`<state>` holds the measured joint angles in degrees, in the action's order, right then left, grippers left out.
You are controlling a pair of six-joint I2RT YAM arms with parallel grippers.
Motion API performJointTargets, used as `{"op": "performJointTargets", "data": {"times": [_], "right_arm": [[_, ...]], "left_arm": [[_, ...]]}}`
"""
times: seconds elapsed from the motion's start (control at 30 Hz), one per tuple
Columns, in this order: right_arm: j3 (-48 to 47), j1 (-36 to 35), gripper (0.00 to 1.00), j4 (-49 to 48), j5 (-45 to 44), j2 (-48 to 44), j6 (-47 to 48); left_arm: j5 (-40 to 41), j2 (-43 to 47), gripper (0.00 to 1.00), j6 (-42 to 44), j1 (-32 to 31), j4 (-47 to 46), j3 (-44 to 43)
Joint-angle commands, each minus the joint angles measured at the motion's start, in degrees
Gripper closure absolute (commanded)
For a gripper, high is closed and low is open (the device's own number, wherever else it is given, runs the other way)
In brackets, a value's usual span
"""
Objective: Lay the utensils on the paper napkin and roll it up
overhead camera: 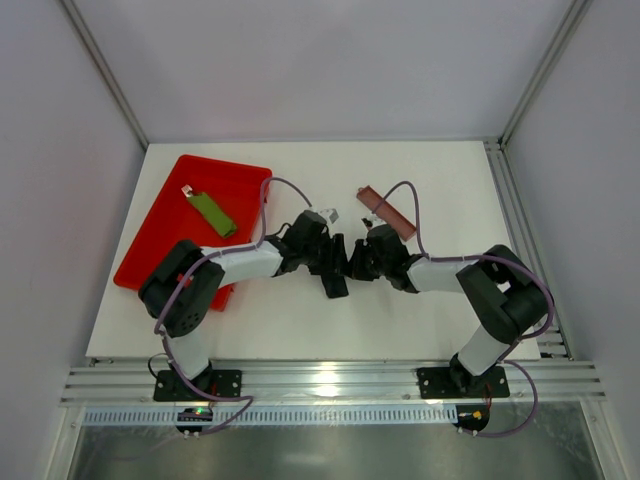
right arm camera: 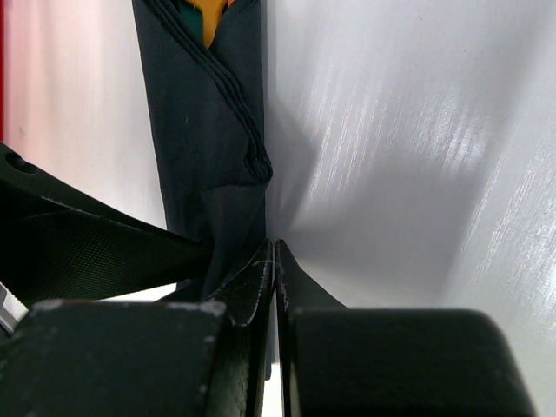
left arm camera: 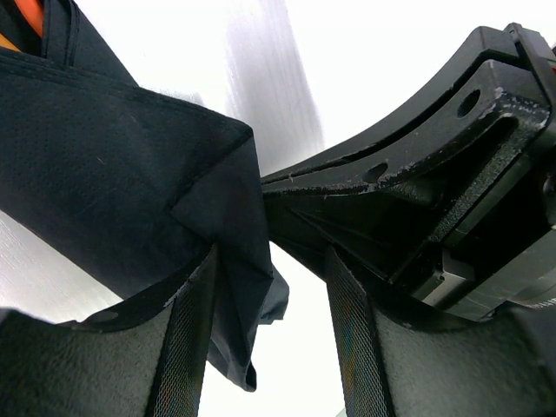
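Note:
The paper napkin (overhead camera: 334, 280) is a folded black bundle at the table's middle, between my two grippers. In the left wrist view the napkin (left arm camera: 113, 156) fills the left side, and a loose corner hangs against the inner pad of my left finger (left arm camera: 187, 347). An orange utensil (left arm camera: 26, 13) shows at its open end. My left gripper (left arm camera: 271, 261) is open around that corner. In the right wrist view the napkin (right arm camera: 208, 130) lies as a long roll with a yellow-orange utensil (right arm camera: 211, 9) poking out at the far end. My right gripper (right arm camera: 274, 248) is shut, its tips against the roll's near end.
A red tray (overhead camera: 170, 230) lies at the left with a flat green piece (overhead camera: 213, 213) on it. A long narrow brown tray (overhead camera: 388, 212) lies behind the right gripper. The two grippers (overhead camera: 345, 262) are almost touching. White walls enclose the table on three sides.

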<state>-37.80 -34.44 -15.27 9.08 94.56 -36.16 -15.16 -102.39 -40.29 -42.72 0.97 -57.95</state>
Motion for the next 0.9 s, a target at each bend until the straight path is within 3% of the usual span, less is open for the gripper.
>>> {"op": "performJointTargets", "data": {"times": [0.0,0.33,0.37,0.5,0.7,0.87], "right_arm": [[0.5,-0.5,0.96,-0.6,-0.7,-0.1,-0.2],[4.1,-0.3,0.84,-0.3,-5.0,-6.0,-4.8],[5.5,-0.4,0.75,-1.2,-5.5,-7.7,-5.3],[9.3,-0.5,0.61,-3.3,-6.0,-13.3,-7.3],[12.8,-2.2,0.56,-5.7,-5.5,-19.2,-6.6],[13.9,-7.7,0.52,-8.2,-8.3,-20.0,-7.4]], "left_arm": [[-1.3,-0.4,0.48,-0.8,0.0,-3.1,-2.6],[0.7,-0.2,0.48,-1.3,1.0,-2.0,-2.0],[0.7,-0.2,0.48,-1.4,1.1,-1.9,-2.1],[0.7,-0.4,0.48,-1.4,1.4,-1.2,-2.5],[0.7,-1.1,0.47,-1.5,1.6,-1.1,-2.9],[0.5,-1.6,0.48,-1.6,1.6,-1.1,-3.4]]}}
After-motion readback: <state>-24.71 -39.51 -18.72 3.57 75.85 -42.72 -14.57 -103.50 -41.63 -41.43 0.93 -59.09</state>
